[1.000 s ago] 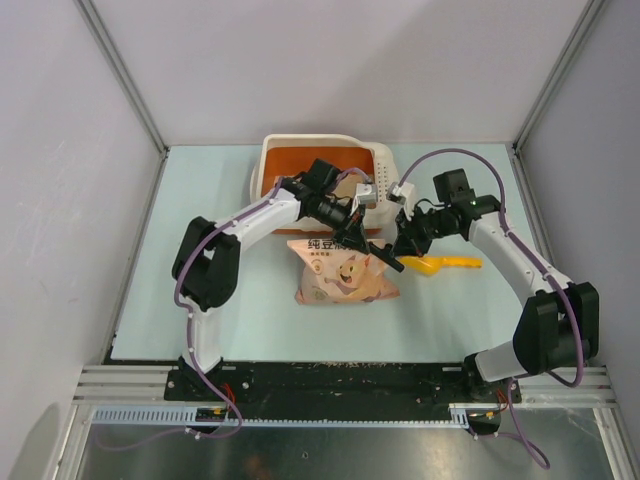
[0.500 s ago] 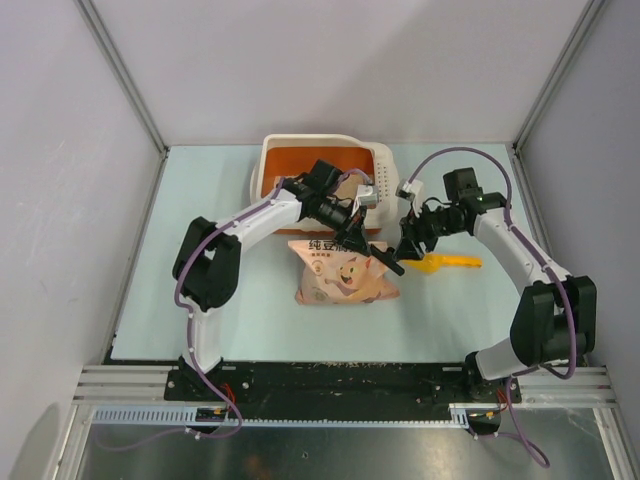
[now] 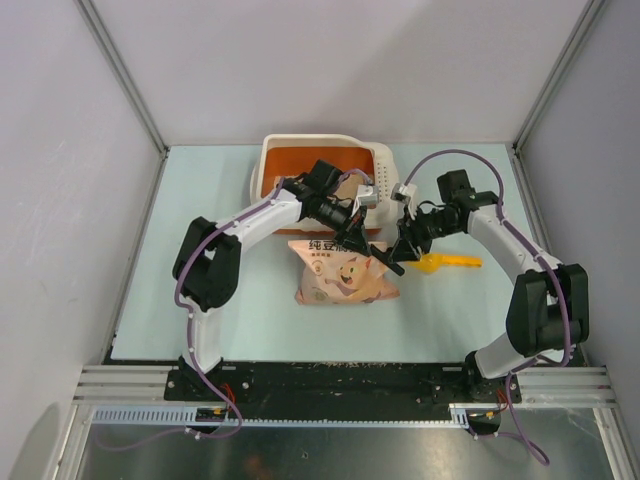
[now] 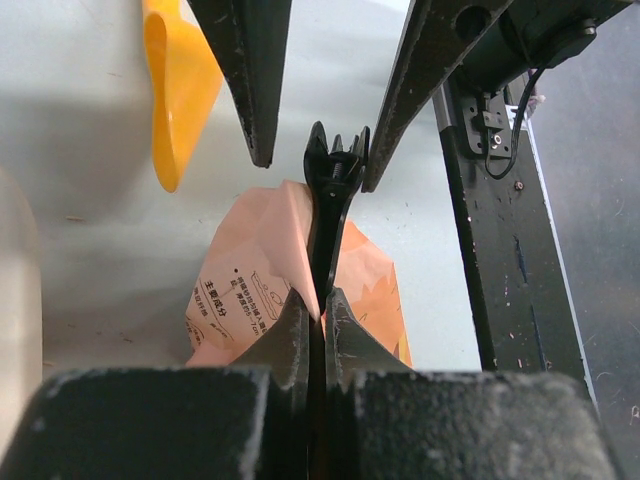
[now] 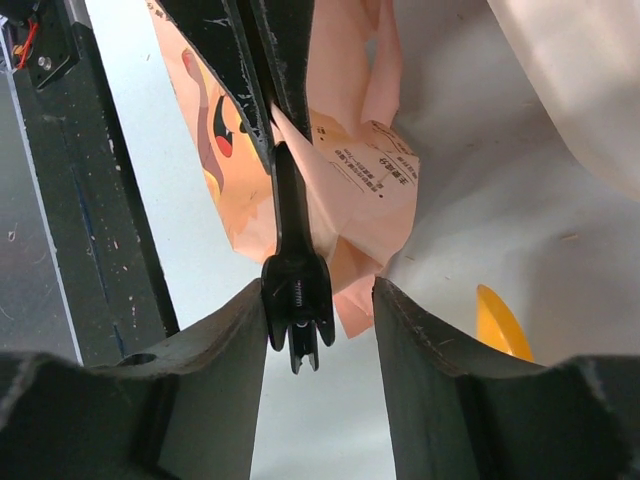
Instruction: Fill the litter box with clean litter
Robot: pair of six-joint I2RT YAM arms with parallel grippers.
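**Status shot: both arms at the pink bag (image 3: 338, 275)**

So my left pincer (image 3: 385, 260) is clamped tight on a folded edge of the bag. The bag lies on the table (image 3: 200, 250), just in front of the litter box (image 3: 295, 165). The box sits at the far side of the table with its orange inner wall showing, and my left arm crosses over its near edge.

Over on the other side, my right pincer (image 5: 320, 292) is partly open and holding nothing. Its fingers (image 4: 245, 80) stand either side of a thin black piece (image 5: 295, 310) with a forked end, which sticks out past the left fingers. I can't tell what that piece is, or whether it touches the right fingers.

The orange scoop (image 3: 450, 262) lies on the table just right of the bag, near the right pincer, with nothing gripping it. The bag is a bit crumpled, printed side up.
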